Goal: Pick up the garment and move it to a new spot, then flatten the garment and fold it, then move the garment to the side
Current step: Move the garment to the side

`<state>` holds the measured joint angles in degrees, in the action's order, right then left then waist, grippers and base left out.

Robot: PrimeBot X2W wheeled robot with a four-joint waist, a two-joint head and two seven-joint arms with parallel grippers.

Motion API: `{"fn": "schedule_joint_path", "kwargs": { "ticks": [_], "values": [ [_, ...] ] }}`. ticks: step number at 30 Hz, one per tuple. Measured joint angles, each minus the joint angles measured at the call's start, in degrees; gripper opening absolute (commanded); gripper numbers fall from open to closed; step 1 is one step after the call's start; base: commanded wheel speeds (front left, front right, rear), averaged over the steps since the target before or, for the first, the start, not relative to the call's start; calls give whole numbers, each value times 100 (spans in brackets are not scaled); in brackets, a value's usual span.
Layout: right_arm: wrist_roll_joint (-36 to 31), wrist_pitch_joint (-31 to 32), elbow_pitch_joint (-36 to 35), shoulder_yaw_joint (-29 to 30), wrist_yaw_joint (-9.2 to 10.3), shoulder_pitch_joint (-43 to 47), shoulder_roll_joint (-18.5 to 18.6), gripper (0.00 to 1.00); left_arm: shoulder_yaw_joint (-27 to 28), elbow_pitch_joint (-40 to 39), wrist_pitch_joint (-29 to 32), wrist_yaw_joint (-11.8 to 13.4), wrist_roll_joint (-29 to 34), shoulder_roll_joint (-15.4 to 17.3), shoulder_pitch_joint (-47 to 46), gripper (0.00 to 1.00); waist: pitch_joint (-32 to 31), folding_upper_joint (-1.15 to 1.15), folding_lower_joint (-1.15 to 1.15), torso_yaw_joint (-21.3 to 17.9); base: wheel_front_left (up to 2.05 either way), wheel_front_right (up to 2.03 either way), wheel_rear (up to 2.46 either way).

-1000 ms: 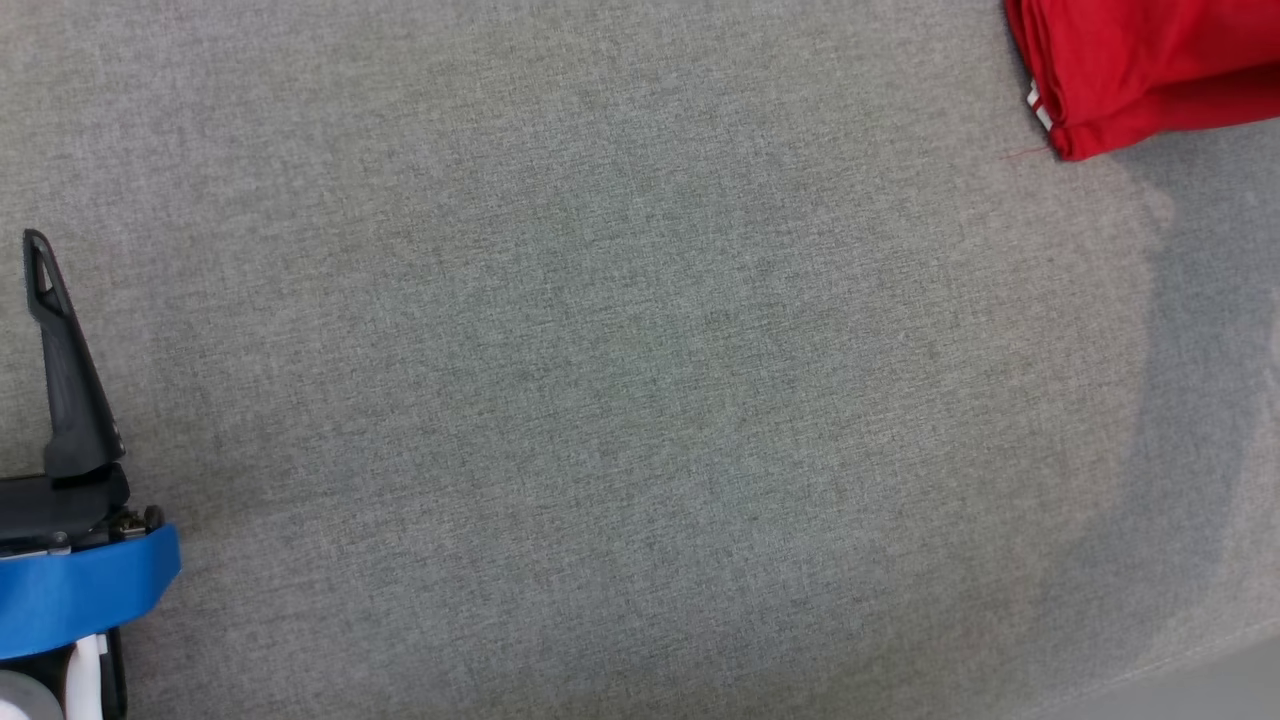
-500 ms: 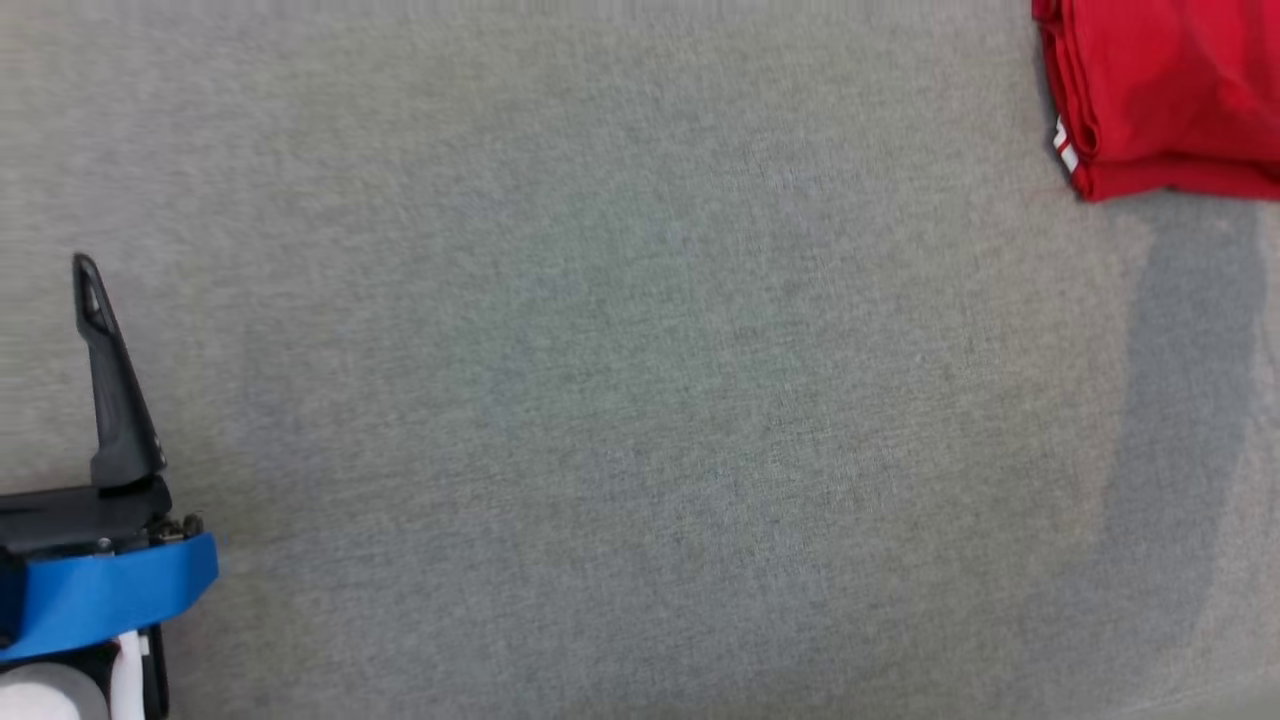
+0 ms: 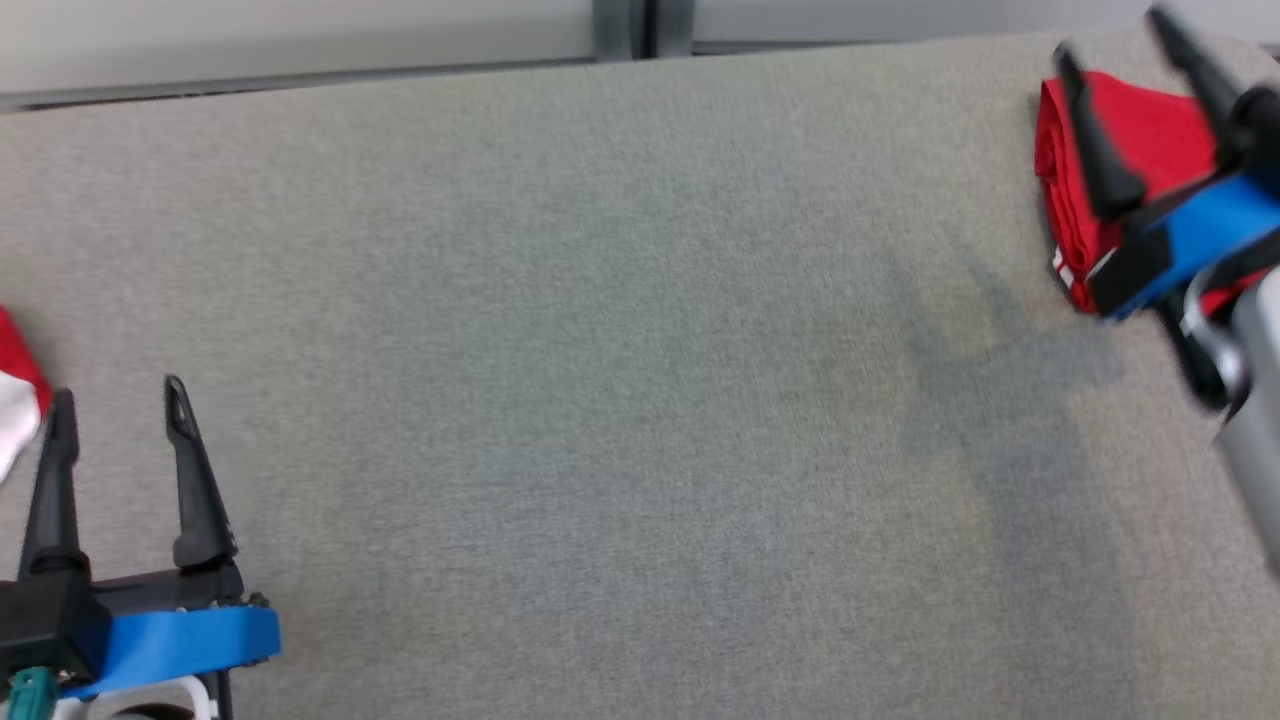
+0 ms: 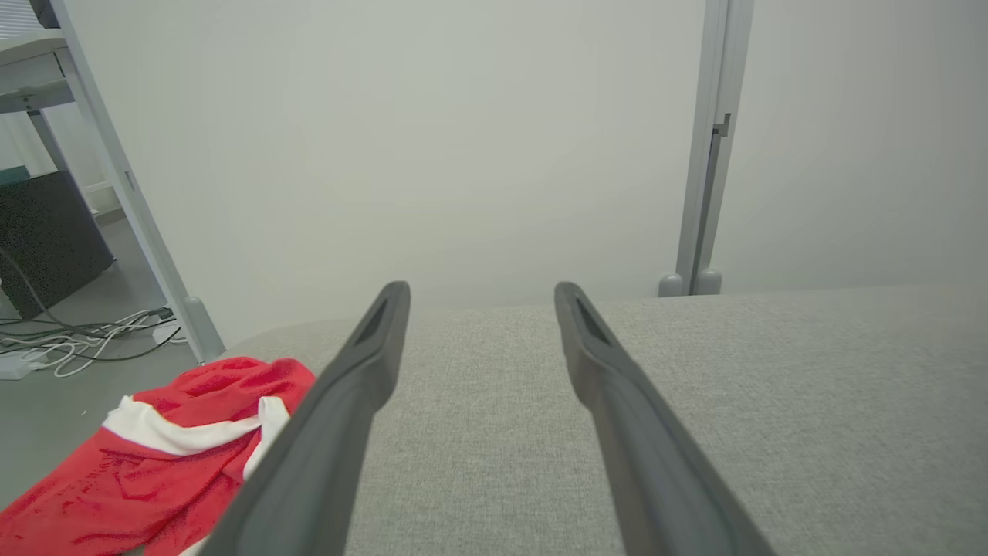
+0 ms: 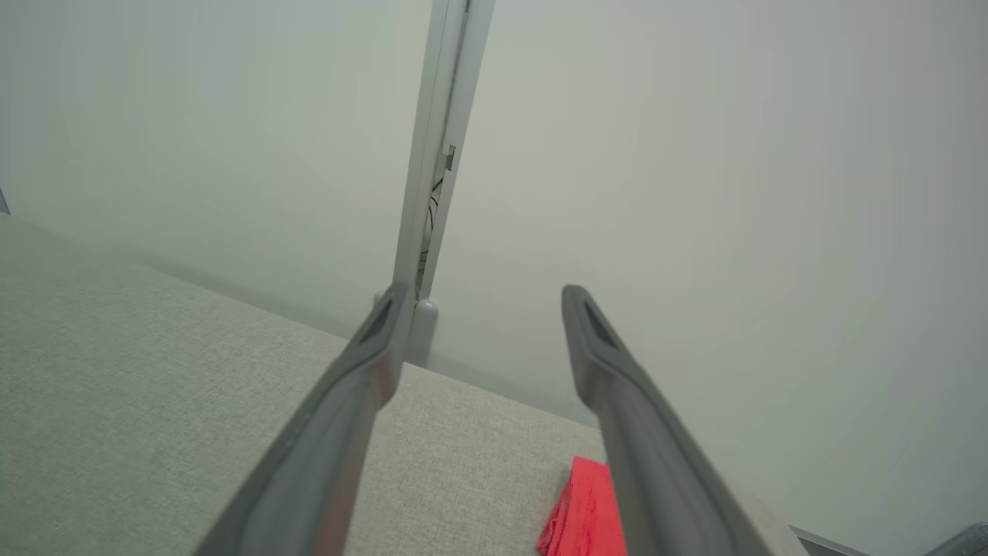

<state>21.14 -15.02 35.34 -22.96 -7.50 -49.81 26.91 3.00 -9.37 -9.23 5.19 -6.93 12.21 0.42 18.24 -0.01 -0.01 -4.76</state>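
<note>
The garment is red and lies folded at the far right corner of the grey table. Its near edge carries a small white tag. My right gripper hangs open above it, blurred, with nothing between its fingers. In the right wrist view the open right gripper points toward the wall, and a strip of the garment lies below, beside the right finger. My left gripper rests open and empty over the near left of the table. The left wrist view confirms the left gripper has its fingers spread.
A crumpled red and white cloth lies at the table's left edge, just left of my left gripper, also. A pale wall and a grey post stand behind the table's far edge. Cables lie on the floor at left.
The head camera has tilted up, so the table's far edge and the wall now show. My right gripper has come into the picture, open over the folded garment. The garment still lies folded.
</note>
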Motion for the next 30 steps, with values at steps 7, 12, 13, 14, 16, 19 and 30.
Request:
{"fn": "schedule_joint_path", "kwargs": {
  "ticks": [7,12,13,14,16,19,30],
  "values": [
    [-97,0,-731,565,0,1580,-517,100,-103,419,-142,-46,-169,-142,172,100,-592,0,0,286,0,0,0],
    [-196,1,-1117,971,0,2572,-822,100,-149,698,-180,-78,-244,-167,307,100,-934,-1,0,399,0,0,0],
    [-242,0,-1203,1092,0,2748,-875,100,-154,727,-196,-80,-270,-180,315,100,-989,-1,0,418,0,0,0],
    [-290,0,-1274,1236,0,2927,-933,100,-159,779,-202,-102,-279,-182,325,100,-1042,-1,0,438,0,0,0],
    [-388,0,-1432,1424,0,3284,-1068,100,-163,880,-213,-115,-321,-182,369,100,-1122,-1,0,460,0,0,0],
    [-550,0,-1650,1613,1,3715,-1273,100,-191,979,-216,-119,-328,-193,422,100,-1237,0,1,478,0,0,0],
    [-1083,135,-2290,2125,1,4620,-1869,100,-292,1084,-198,-120,-349,-171,532,100,-1511,0,1,500,0,0,0]
  ]
}}
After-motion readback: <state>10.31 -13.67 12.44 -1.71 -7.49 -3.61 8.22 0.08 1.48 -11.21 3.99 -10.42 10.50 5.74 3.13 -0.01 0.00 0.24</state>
